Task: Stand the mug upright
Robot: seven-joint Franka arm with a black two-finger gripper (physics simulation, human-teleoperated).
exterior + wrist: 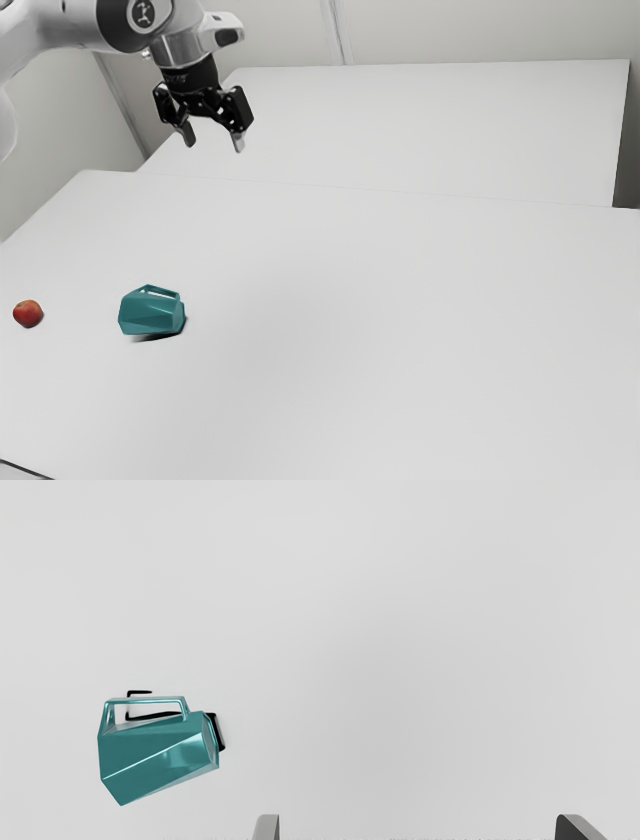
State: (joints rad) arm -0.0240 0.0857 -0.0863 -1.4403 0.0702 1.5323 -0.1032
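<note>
I am looking at the mug (150, 316) lying on its side on the pale surface (400, 330), its teal faceted body catching a few bright streaks of light. In the exterior view its handle (145, 700) is standing along the upper side of the body, and one end of the mug is facing the exterior view's right. A dark shadow (220, 740) is hugging that end and showing below the body too.

My hand (213, 141) is hanging high above the surface, well apart from the mug, with its two fingers (267, 827) spread wide and pointing downward. The arm (65, 22) is reaching in from the exterior view's upper left. In the wrist view I am seeing both fingertips with a broad gap between them, and the mug is lying outside that gap, off past one of the fingers.

A red apple (28, 313) is sitting near the mug, toward the exterior view's left, and the two are resting apart. Behind the surface, a white panel (420, 125) is stretching across to the exterior view's right, and a light wall (480, 25) is rising behind it. A thin dark line (25, 469) is running across the exterior view's lower left corner.
</note>
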